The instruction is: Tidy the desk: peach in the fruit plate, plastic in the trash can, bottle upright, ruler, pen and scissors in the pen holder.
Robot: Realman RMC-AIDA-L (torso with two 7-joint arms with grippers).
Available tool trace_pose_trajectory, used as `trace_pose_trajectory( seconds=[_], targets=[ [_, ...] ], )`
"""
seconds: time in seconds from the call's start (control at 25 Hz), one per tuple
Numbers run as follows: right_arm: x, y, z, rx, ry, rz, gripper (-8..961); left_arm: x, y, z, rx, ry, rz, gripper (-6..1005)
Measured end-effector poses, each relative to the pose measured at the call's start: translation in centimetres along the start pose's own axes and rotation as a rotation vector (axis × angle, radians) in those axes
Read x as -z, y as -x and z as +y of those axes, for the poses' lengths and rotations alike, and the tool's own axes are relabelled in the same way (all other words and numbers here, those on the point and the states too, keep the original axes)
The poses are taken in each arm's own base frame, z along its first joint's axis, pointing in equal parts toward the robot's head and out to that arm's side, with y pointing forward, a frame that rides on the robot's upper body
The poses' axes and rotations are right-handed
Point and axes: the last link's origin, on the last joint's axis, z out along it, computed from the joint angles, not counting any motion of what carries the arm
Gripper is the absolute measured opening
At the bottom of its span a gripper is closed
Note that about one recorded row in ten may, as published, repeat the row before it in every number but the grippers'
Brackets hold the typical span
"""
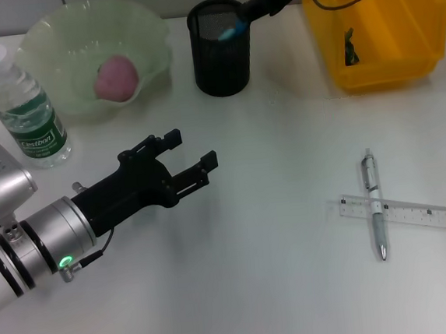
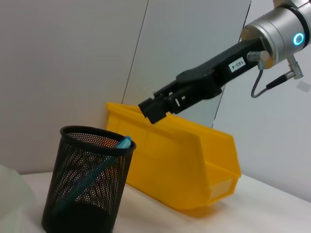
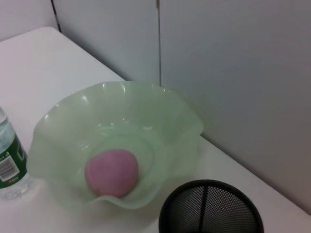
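White table (image 1: 280, 287) carries everything: the left claw (image 1: 182, 161) hovers low with its black fingers spread wide and empty, the upright clear plastic water bottle with green label (image 1: 24, 106) just behind its arm and the pale green wavy glass fruit plate (image 1: 56, 41) holding the pink peach (image 1: 116, 76) beyond its fingertips. Farther off, the right claw (image 1: 250, 12) hangs over the rim of the black mesh pen holder (image 1: 221, 58), where blue-handled scissors (image 1: 229, 33) poke out beside its tip; whether its fingers are parted I cannot tell. Next to that claw's arm sits the yellow plastic bin (image 1: 383, 36), while the silver pen (image 1: 375, 204) lies crossed over the clear plastic ruler (image 1: 430, 214) well apart from both claws.
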Motion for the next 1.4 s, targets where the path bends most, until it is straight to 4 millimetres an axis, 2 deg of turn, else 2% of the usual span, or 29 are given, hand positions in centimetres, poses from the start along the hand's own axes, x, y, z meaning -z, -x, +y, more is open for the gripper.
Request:
trace_pose_trajectory(
  seconds=[0.2, 0.4, 0.48, 0.52, 0.56, 0.68, 0.88, 1.2, 1.4],
  targets=[
    [1.0, -0.1, 0.0, 0.002, -0.002, -0.041, 426, 0.1, 0.0, 0.0, 0.004, 0.007, -0.006, 784],
    [2.9, -1.1, 0.7, -0.037, 0.081, -0.099, 603, 0.2, 0.0, 0.1, 0.004, 0.026, -0.016, 783],
    [3.9, -1.7, 1.0, -0.059, 0.135, -0.122, 610, 0.3, 0.0, 0.2, -0.004, 0.04, -0.021, 782],
    [5.3, -2.4, 1.3, -0.075, 0.196, -0.147, 614, 0.3, -0.1, 0.2, -0.013, 0.055, -0.03, 782],
    [5.3, -2.4, 1.3, -0.075, 0.196, -0.147, 617, 0.4, -0.1, 0.2, -0.019, 0.064, -0.036, 782],
    [7.4, -3.8, 2.2, -0.05, 0.297, -0.181, 621, 0.5, -0.2, 0.2, -0.049, 0.108, -0.068, 781],
    [10.2, -6.7, 3.3, -0.002, 0.392, -0.149, 622, 0.9, -0.9, 0.1, -0.079, 0.183, -0.111, 780],
    [10.8, -10.7, 4.3, 0.072, 0.425, 0.09, 623, 0.8, -1.4, -0.2, -0.07, 0.222, -0.167, 778],
    [10.8, -11.6, 5.0, 0.088, 0.466, 0.175, 631, 0.9, -1.6, -0.3, -0.061, 0.223, -0.176, 776]
  ],
)
